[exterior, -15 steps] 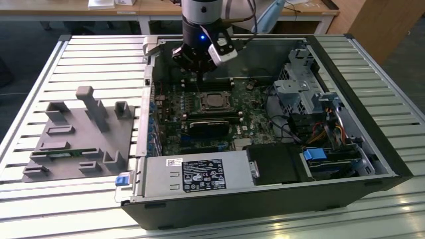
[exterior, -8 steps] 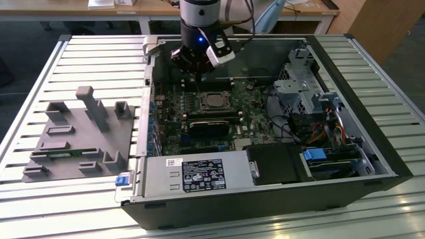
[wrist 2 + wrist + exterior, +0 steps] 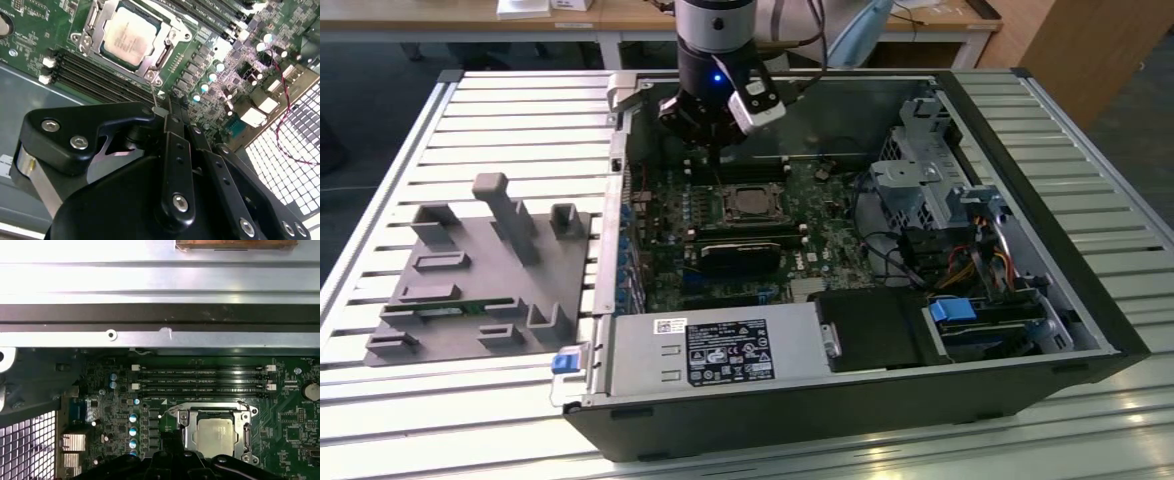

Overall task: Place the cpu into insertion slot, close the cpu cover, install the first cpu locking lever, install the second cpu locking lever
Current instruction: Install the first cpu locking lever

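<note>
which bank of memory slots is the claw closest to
The bank between the cpu and the case wall; the claw hangs by its end. The other bank lies beyond the cpu.

The arm is a silver-grey tube ending in a black wrist with a small blue light. In the exterior view a white box sits at its four o'clock. The gripper is matte black bars dotted with silver screws.
</note>
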